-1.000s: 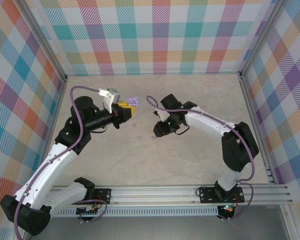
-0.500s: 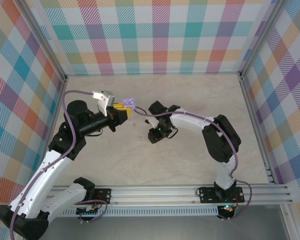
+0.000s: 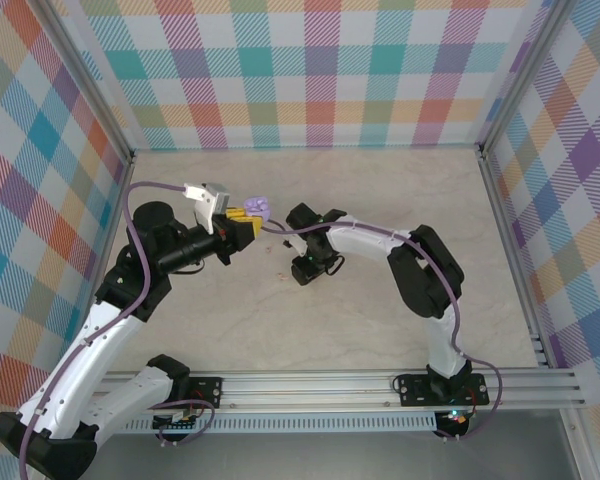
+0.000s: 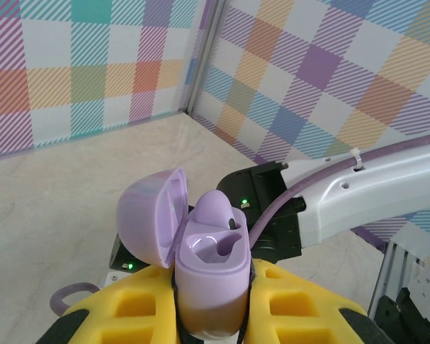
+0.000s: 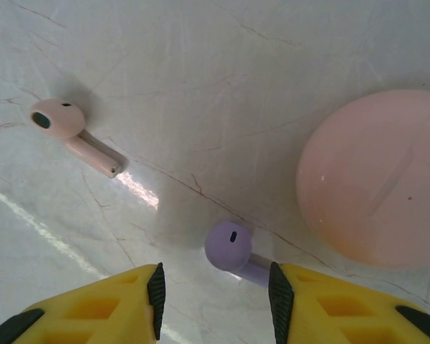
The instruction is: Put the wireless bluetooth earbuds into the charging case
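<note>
**Lining up the pick**

Top view: left gripper (image 3: 248,222) clamps the lid-open charging case (image 3: 262,207), mouth up for loading; right gripper (image 3: 302,270) hangs just right of the case.

Left wrist: one seated earbud (image 4: 216,209), room beside it for another.

Right wrist: jaws half-wide, straddling the loose purple earbud (image 5: 233,251) on the table (image 5: 201,86), ready to pinch.

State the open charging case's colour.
The charging case is light purple; the left wrist view shows it best.

Bright, even light, soft shadows, sharp focus, slight glare
</note>
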Robot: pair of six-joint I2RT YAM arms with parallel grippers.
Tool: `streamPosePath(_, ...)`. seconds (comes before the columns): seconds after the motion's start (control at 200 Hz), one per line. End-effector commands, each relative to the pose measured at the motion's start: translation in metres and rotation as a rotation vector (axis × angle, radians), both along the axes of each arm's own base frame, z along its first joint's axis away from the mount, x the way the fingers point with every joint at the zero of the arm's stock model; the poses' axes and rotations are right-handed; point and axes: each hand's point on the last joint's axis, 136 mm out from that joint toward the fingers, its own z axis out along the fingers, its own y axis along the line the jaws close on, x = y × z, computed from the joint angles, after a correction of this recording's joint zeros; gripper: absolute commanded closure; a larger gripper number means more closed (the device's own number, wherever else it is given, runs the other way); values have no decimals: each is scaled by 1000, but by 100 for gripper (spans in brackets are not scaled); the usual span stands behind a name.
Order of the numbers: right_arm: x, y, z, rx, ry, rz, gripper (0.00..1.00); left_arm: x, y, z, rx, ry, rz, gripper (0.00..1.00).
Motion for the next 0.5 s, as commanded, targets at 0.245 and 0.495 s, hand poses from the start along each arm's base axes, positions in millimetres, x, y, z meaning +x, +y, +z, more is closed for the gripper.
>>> streamPosePath(0.245,-9,2,-8,-39,38,39,52,0,8,0,7,-15,27,93)
streamPosePath(0.495,-23,8,-6,-12,94,35,54,0,9,0,9,-19,36,93)
